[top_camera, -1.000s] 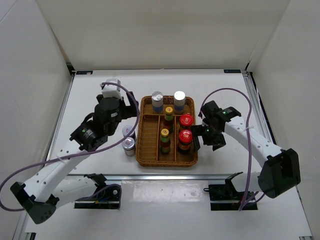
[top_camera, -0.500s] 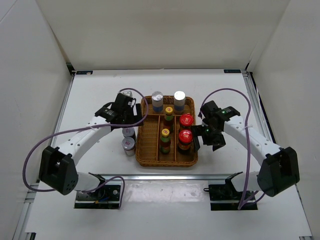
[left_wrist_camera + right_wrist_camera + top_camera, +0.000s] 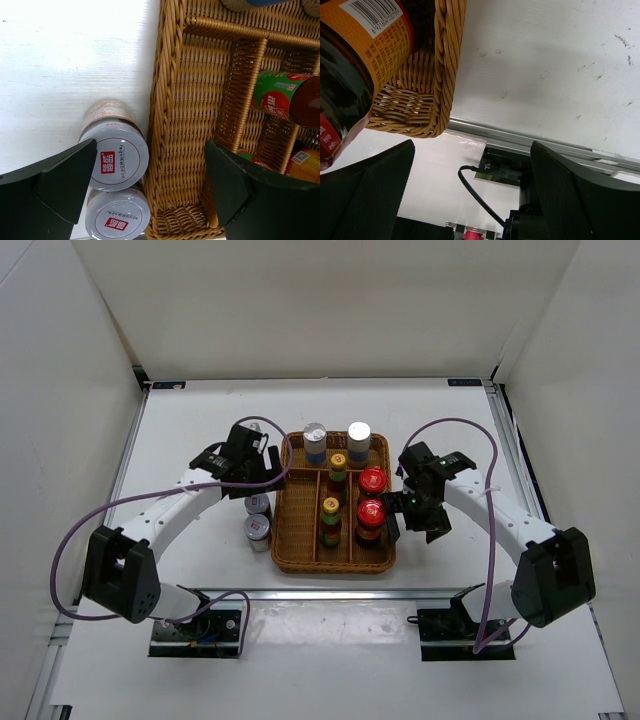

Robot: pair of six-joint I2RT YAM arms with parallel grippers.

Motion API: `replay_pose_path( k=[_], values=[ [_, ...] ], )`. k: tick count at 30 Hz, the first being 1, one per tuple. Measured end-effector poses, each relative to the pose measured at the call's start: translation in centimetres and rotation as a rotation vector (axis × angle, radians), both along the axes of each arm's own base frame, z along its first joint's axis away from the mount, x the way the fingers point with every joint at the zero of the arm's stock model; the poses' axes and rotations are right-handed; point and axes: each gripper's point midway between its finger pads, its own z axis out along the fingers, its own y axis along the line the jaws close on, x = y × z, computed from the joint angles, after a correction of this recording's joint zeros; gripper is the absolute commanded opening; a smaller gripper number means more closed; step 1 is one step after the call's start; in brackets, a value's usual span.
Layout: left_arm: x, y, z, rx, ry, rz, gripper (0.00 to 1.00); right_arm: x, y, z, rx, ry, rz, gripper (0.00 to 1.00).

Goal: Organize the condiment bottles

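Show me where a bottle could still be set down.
In the wicker tray, the left lane, between its left wall and the yellow-capped bottles, is bare. So is the table behind the tray. Crowded: two silver-lidded jars beside the tray's left wall, under the left gripper.

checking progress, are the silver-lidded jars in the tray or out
Out: both silver-lidded jars stand on the table beside the tray, outside its wall.

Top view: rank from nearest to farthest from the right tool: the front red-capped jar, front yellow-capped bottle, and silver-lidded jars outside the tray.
1. Front red-capped jar, right compartment, beside the right tool.
2. Front yellow-capped bottle, middle compartment.
3. Silver-lidded jars, left of tray.
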Motion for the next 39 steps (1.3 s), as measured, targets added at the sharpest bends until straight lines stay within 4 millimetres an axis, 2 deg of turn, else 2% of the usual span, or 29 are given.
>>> replay_pose_path(
  k=[10, 12, 17, 19, 20, 22, 27, 32, 34, 35, 36, 37, 38, 39],
  values=[
    [-0.2, 0.7, 0.5, 0.015, -0.007, 0.025, 1.00, 0.0, 0.0, 0.0, -0.003, -0.001, -0.002, 1.00],
    [0.0, 1.5, 1.4, 0.050, -0.034, 0.037, 1.00, 0.0, 0.0, 0.0, -0.003, -0.001, -0.004, 1.00],
    [0.4, 3.1, 5.6, 0.074, -0.176, 0.057, 1.00, 0.0, 0.0, 0.0, -0.003, -0.001, -0.005, 1.00],
    [0.4, 3.6, 6.3, 0.071, -0.197, 0.057, 1.00, 0.0, 0.0, 0.0, -0.002, 0.000, -0.005, 1.00],
    [0.4, 3.7, 6.1, 0.070, -0.196, 0.059, 1.00, 0.0, 0.0, 0.0, 0.001, 0.001, 0.000, 1.00],
    [0.0, 3.8, 4.5, 0.074, -0.152, 0.055, 1.00, -0.1, 0.1, 0.1, 0.005, 0.002, 0.007, 1.00],
    [-2.5, 3.8, -2.3, 0.091, 0.049, 0.042, 1.00, 0.2, 0.2, 0.8, -0.006, 0.006, 0.023, 1.00],
    [-2.9, 3.3, -3.6, 0.081, 0.090, 0.024, 1.00, 0.0, 0.2, 1.5, -0.021, -0.030, 0.040, 1.00],
    [-2.8, 3.0, -4.2, 0.077, 0.104, 0.015, 0.97, 0.0, 0.1, 1.9, -0.015, -0.052, 0.041, 1.00],
    [-2.7, 2.8, -4.5, 0.078, 0.111, 0.013, 0.94, 0.0, 0.1, 2.1, -0.010, -0.060, 0.040, 1.00],
    [-2.8, 2.7, -4.8, 0.078, 0.121, 0.009, 0.83, 0.0, 0.1, 2.2, -0.007, -0.066, 0.040, 1.00],
    [-2.8, 2.6, -5.2, 0.079, 0.132, 0.008, 0.76, 0.0, 0.1, 2.3, -0.005, -0.069, 0.040, 1.00],
    [-2.8, 2.5, -5.4, 0.080, 0.140, 0.004, 0.60, 0.0, 0.1, 2.3, -0.004, -0.070, 0.040, 1.00],
    [-2.8, 2.4, -5.4, 0.080, 0.140, 0.004, 0.51, 0.0, 0.1, 2.3, -0.004, -0.070, 0.040, 1.00]
  ],
)
